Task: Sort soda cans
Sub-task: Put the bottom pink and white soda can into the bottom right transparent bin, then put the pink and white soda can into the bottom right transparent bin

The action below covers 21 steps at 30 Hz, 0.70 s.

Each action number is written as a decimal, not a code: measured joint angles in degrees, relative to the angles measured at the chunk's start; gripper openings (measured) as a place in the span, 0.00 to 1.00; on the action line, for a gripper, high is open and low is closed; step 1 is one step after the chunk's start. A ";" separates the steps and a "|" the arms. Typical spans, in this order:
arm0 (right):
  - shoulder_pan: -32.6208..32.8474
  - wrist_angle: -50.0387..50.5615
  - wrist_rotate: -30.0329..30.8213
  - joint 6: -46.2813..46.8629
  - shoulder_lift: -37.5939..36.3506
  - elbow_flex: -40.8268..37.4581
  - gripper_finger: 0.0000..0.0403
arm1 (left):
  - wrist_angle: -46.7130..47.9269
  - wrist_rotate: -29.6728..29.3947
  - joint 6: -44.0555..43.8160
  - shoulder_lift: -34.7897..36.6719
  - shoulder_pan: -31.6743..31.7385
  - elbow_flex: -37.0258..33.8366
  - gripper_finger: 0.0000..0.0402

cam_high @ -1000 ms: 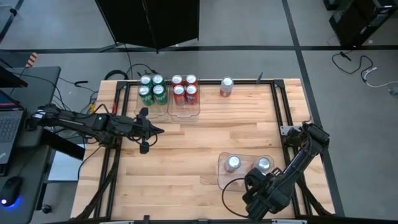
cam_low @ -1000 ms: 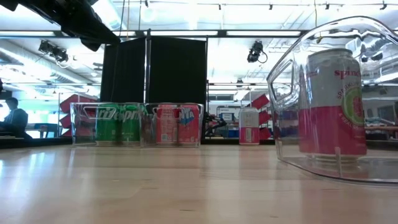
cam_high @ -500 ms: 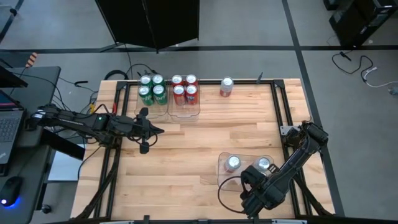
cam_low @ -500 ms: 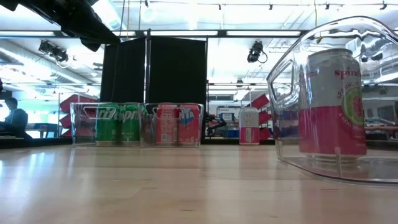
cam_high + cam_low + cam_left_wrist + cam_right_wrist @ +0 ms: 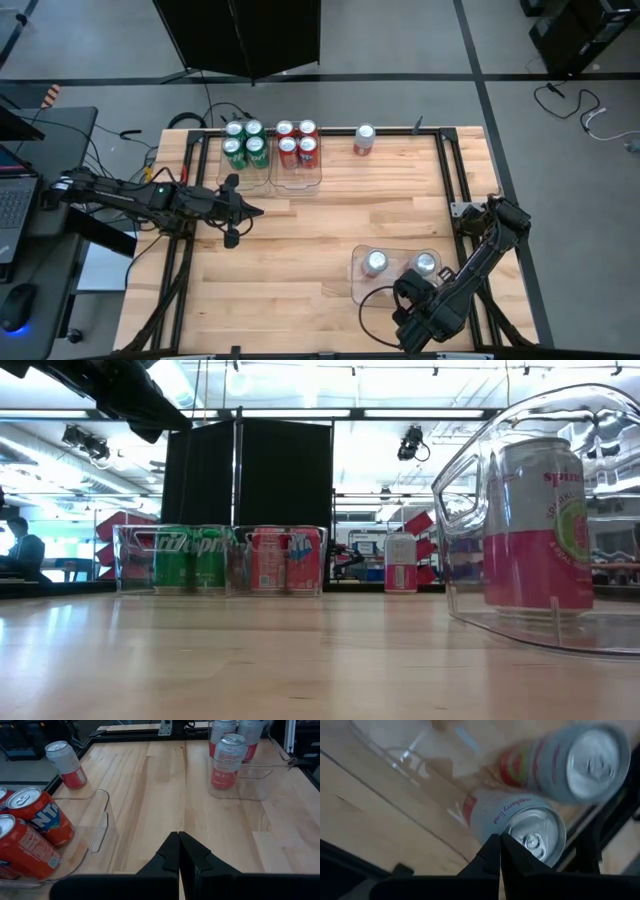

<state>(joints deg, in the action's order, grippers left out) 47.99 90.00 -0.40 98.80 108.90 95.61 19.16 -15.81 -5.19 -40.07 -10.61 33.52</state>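
The left gripper [image 5: 257, 210] is held over the left part of the pale wooden table [image 5: 330, 215], its fingers [image 5: 172, 852] pressed shut on nothing, pointing toward the middle. At the far edge, a clear rectangular plastic tray [image 5: 243, 170] is seen holding four green soda cans [image 5: 244, 144]. Touching its right side, a second clear tray [image 5: 296, 178] holds four red soda cans [image 5: 296, 143]. Just to the right, apart from both trays, one silver-grey can with a red base [image 5: 364, 140] stands upright on bare wood close to the far rim.

A wide band of bare tabletop is left open across the middle, between the far row and the near right corner.

Near the front edge on the right, a third clear tray [image 5: 395, 270] holds three upright silver-grey cans [image 5: 375, 263], [image 5: 424, 264], set side by side and apart. The right gripper [image 5: 412, 312] is placed at the table's near rim just in front of this tray, fingers closed together and empty; in the right wrist view two can tops are seen just beyond the shut tips.

Compared with a second ago, the right gripper's fingers have been closed, and the arm has been shifted slightly along the near edge. In the low view the third tray and its can [image 5: 540, 525] are seen nudged a little to the right. The left arm and the far row are unchanged.
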 joint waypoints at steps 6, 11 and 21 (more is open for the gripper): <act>-1.50 0.03 9.70 -4.66 -1.63 -0.13 0.00 | 0.00 0.00 0.03 0.00 0.00 0.00 0.00; -4.05 0.05 22.80 -10.59 -5.28 -0.11 0.00 | -0.53 -0.30 -0.45 -0.02 0.11 0.00 0.00; -18.54 -0.17 45.57 -24.61 -9.48 -3.07 0.00 | -14.96 4.30 0.52 -0.04 0.28 -6.88 0.00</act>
<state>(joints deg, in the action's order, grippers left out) 29.45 89.82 45.16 74.18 99.41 92.54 4.20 -11.52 -4.67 -40.12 -10.33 26.64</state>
